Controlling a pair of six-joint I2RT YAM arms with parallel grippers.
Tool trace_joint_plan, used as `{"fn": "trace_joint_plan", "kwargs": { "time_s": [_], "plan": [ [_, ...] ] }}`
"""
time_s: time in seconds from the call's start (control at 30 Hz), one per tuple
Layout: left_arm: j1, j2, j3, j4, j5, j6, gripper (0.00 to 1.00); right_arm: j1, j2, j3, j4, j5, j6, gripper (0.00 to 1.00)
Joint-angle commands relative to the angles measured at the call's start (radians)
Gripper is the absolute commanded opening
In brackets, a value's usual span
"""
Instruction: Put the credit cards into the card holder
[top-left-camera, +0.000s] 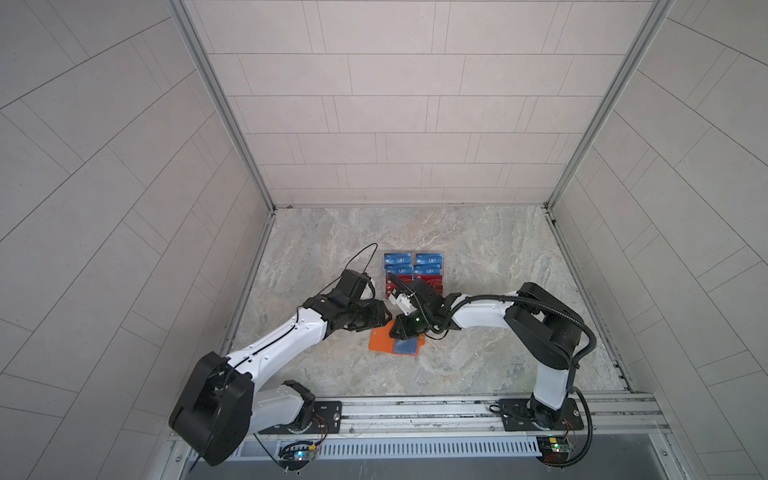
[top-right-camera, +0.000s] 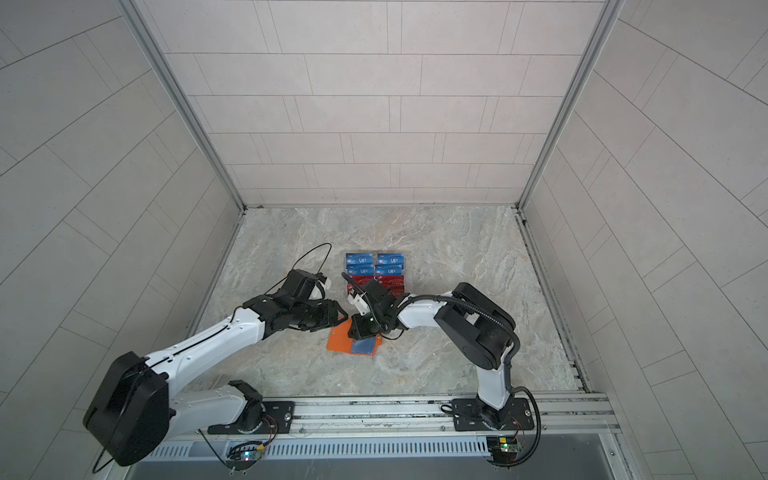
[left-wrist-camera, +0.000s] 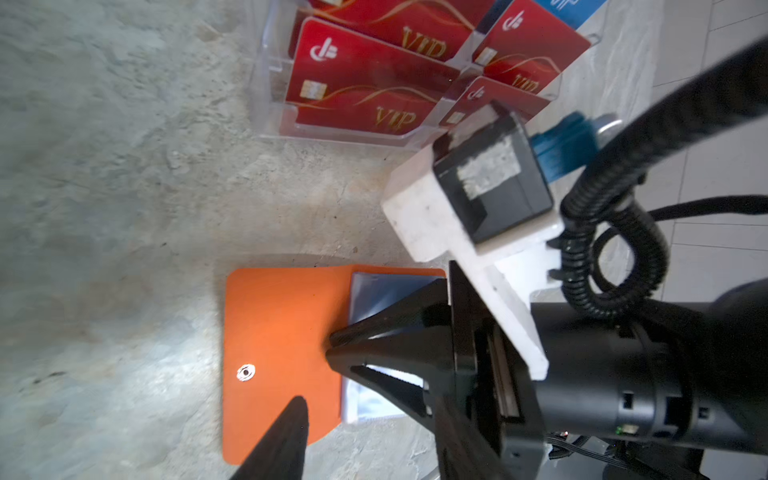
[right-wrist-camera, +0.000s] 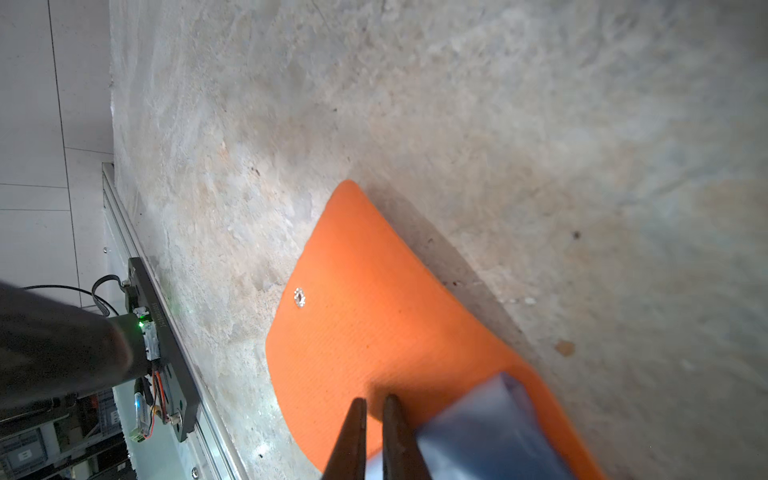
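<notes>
The orange card holder (top-left-camera: 380, 343) (top-right-camera: 338, 343) lies open and flat on the marble top, its bluish clear sleeves (top-left-camera: 405, 347) to the right. My right gripper (right-wrist-camera: 376, 401) (top-left-camera: 392, 333) is shut, nothing between the tips, which rest on the holder's inner face (right-wrist-camera: 374, 324) beside the sleeves (right-wrist-camera: 490, 424). My left gripper (top-left-camera: 384, 311) hovers open just left of it; one of its fingers (left-wrist-camera: 289, 436) hangs over the orange flap (left-wrist-camera: 282, 332) near the snap (left-wrist-camera: 245, 372). Blue credit cards (top-left-camera: 399, 261) and red ones (left-wrist-camera: 361, 91) stand in a clear tiered stand (left-wrist-camera: 270, 83) behind.
The right arm's wrist camera block (left-wrist-camera: 469, 195) and black cable hose (left-wrist-camera: 615, 232) sit close to my left gripper. The card stand (top-right-camera: 374, 274) is directly behind both grippers. A metal rail (top-left-camera: 415, 411) runs along the front edge.
</notes>
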Motion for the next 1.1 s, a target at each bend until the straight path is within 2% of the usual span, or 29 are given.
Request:
{"fn": "trace_joint_plan", "kwargs": {
  "time_s": [0.0, 0.2, 0.3, 0.7, 1.07],
  "plan": [
    [0.009, 0.024, -0.053, 0.126, 0.032, -0.071, 0.52, 0.003, 0.038, -0.014, -0.053, 0.062, 0.023, 0.14],
    [0.019, 0.07, -0.168, 0.323, 0.034, -0.136, 0.45, 0.003, 0.001, -0.027, -0.063, 0.067, 0.018, 0.14],
    [0.019, 0.097, -0.205, 0.361, 0.021, -0.141, 0.43, 0.003, -0.011, -0.03, -0.05, 0.065, 0.017, 0.14],
    [0.02, 0.154, -0.232, 0.314, -0.031, -0.093, 0.38, 0.002, -0.093, -0.045, -0.037, 0.103, 0.014, 0.14],
    [0.002, 0.13, -0.21, 0.267, -0.046, -0.09, 0.39, -0.003, -0.196, -0.064, -0.077, 0.137, -0.012, 0.16]
  ]
}}
